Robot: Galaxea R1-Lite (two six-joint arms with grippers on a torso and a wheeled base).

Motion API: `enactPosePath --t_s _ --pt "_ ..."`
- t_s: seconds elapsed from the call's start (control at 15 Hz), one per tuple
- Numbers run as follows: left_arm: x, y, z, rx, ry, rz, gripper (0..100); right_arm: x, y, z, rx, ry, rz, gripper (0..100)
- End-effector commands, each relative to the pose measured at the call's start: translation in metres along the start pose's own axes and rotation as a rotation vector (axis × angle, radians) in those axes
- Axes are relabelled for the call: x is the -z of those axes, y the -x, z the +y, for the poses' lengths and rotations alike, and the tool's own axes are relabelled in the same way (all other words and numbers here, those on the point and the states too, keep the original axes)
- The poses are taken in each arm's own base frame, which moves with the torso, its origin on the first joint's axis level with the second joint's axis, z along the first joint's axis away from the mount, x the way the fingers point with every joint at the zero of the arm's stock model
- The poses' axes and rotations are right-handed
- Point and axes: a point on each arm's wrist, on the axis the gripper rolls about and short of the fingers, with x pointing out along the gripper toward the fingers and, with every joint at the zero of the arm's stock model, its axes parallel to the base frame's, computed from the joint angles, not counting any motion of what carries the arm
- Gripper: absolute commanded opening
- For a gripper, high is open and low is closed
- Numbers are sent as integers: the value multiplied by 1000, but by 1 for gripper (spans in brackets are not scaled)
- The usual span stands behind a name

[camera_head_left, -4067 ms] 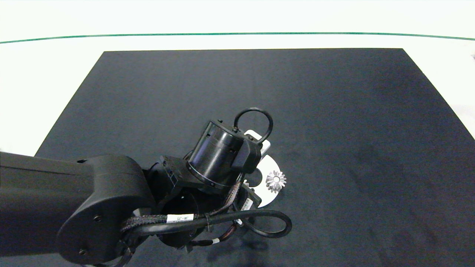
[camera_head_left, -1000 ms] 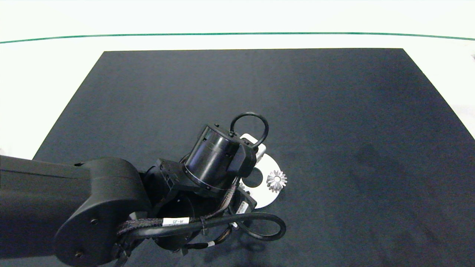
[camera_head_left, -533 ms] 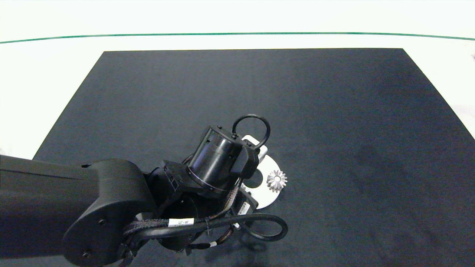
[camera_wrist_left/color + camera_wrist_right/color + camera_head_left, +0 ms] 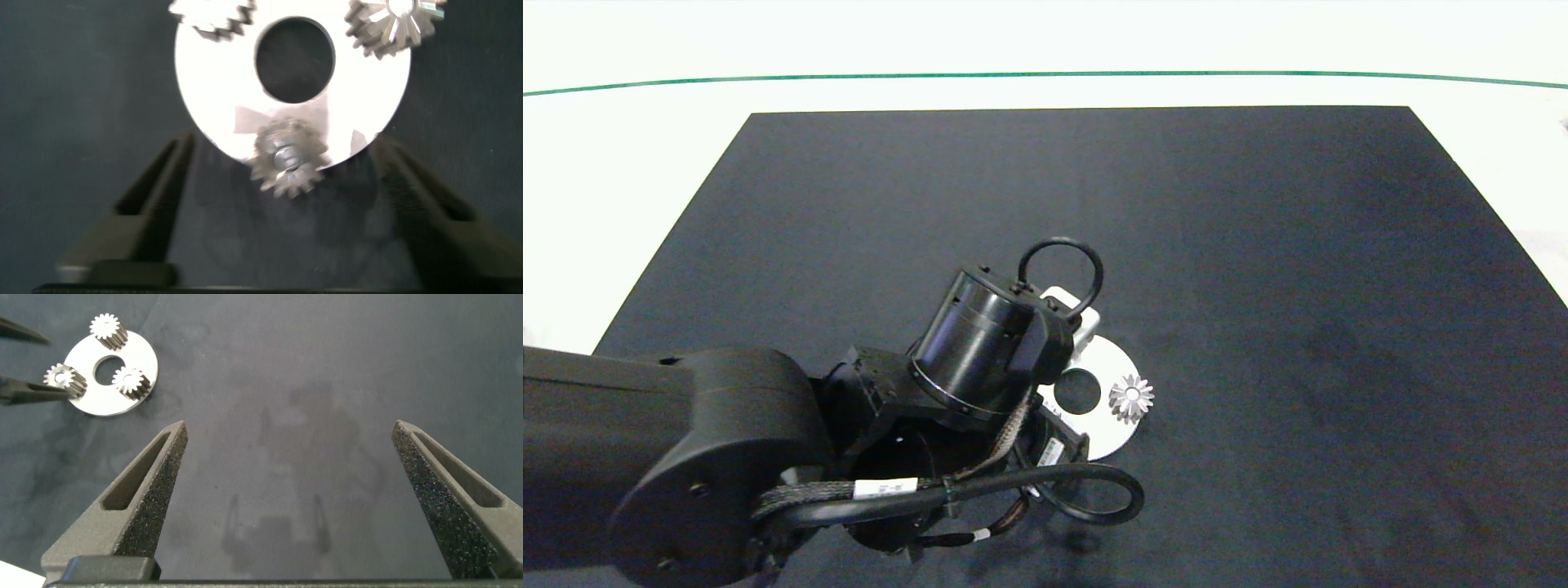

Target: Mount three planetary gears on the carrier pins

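Observation:
The white disc (image 4: 212, 90) with its large centre hole lies on the black mat. Three silvery gears sit on it: one (image 4: 288, 157) at the rim nearest my left gripper (image 4: 284, 143), two more (image 4: 212, 15) (image 4: 392, 24) across the hole. The left gripper is open, its fingers (image 4: 155, 204) wide on either side of the near gear, not touching it. The carrier pins are covered by the gears. In the head view the left wrist hides part of the disc (image 4: 1098, 441) and only one gear (image 4: 1131, 398) shows. My right gripper (image 4: 290, 429) hangs open and apart, above bare mat.
The black mat (image 4: 1258, 245) covers most of the white table. The right wrist view shows the disc (image 4: 98, 404) far off with the left gripper's fingertips (image 4: 24, 390) beside one gear (image 4: 67, 378). The left arm's cable loop (image 4: 1094, 494) lies near the disc.
The left arm has shifted to the left, off the disc, so more of the disc and its centre hole show. The gear on the disc's right side has stayed put.

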Motion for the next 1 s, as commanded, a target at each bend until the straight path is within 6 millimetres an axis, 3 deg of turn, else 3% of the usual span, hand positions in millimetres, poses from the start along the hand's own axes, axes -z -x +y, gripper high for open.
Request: enactPosePath --t_s 0.07,0.13,0.2,0.27,0.33,0.47,0.6,0.73,0.87,1.0 --pt "8 54 61 -130 121 -94 100 0 0 0 10 4 2 100" --pt "16 61 74 -175 147 -91 100 1 1 -1 16 6 2 100" --pt "32 82 95 -252 199 -102 100 5 6 -3 70 39 0 100" --pt "42 103 104 -294 231 -134 100 18 16 -6 153 57 6 100" --pt "54 129 114 -355 267 -180 100 46 29 -7 209 52 12 100" --pt "75 173 125 -471 306 -254 100 63 35 -8 337 48 41 100" --pt "100 209 124 -568 332 -296 100 64 47 -10 498 31 23 100" --pt "127 244 111 -621 281 -353 100 80 65 -6 628 7 -10 100" --pt "144 263 102 -786 270 -323 100 89 71 -1 792 -6 10 100" --pt "167 275 84 -903 279 -340 100 108 85 5 815 40 -33 100"
